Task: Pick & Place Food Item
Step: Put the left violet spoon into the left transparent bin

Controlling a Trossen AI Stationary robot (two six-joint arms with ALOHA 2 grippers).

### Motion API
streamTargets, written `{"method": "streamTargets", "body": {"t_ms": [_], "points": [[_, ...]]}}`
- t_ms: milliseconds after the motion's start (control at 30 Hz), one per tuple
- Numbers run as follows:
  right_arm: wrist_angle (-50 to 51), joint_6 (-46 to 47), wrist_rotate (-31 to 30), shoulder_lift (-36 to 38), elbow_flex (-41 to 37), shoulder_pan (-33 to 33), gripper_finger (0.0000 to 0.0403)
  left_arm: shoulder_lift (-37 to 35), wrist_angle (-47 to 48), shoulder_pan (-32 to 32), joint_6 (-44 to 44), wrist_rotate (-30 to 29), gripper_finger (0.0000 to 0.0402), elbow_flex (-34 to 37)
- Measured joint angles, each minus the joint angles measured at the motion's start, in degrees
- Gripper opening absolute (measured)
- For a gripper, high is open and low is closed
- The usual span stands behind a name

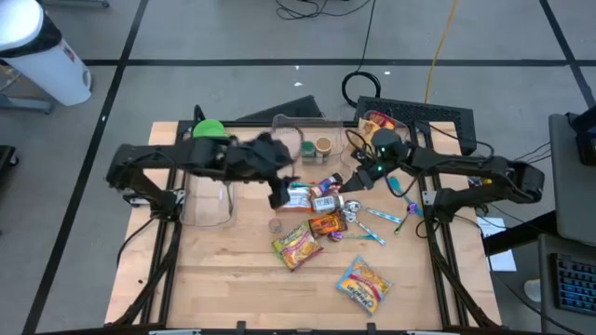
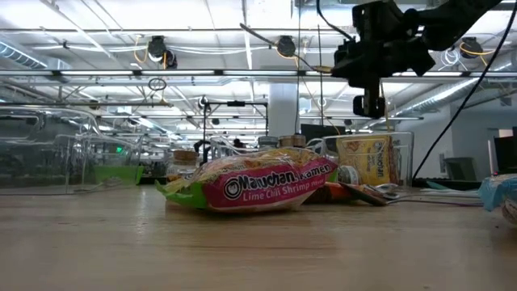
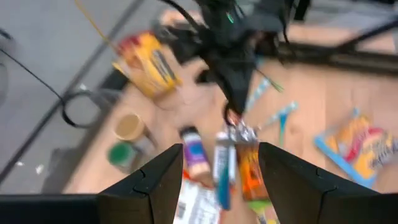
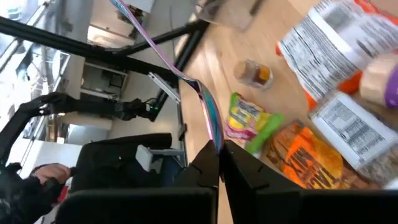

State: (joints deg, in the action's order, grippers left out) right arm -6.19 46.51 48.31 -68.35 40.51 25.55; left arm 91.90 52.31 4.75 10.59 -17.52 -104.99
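The left gripper [image 1: 279, 197] hangs over the middle of the wooden table [image 1: 233, 279], above a pile of food packets. Its two dark fingers [image 3: 155, 186] are spread apart and hold nothing. Right under it lie a white flat packet [image 1: 300, 197] and an orange packet [image 1: 327, 224]. The right gripper [image 1: 351, 182] is just beside the pile, on its other side. Its fingers [image 4: 205, 171] are pressed together on a shiny metal spoon. A pink and green ramen noodle packet [image 2: 254, 186] lies flat on the table nearer the front. A yellow and blue noodle packet [image 1: 363, 283] lies well apart.
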Motion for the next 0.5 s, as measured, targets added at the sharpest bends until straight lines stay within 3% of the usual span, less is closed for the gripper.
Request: {"method": "streamTargets", "body": {"t_ms": [267,500], "points": [[-5.04,2.33,3.04,-2.61,0.09,-0.03,0.0,7.43,3.51,0.0,-3.29,7.82,0.0218,-0.26],[-5.28,2.65,2.87,-2.63,0.09,-0.03,0.0,13.02,7.6,-0.12,-14.06,2.56,0.0218,-7.64]]}}
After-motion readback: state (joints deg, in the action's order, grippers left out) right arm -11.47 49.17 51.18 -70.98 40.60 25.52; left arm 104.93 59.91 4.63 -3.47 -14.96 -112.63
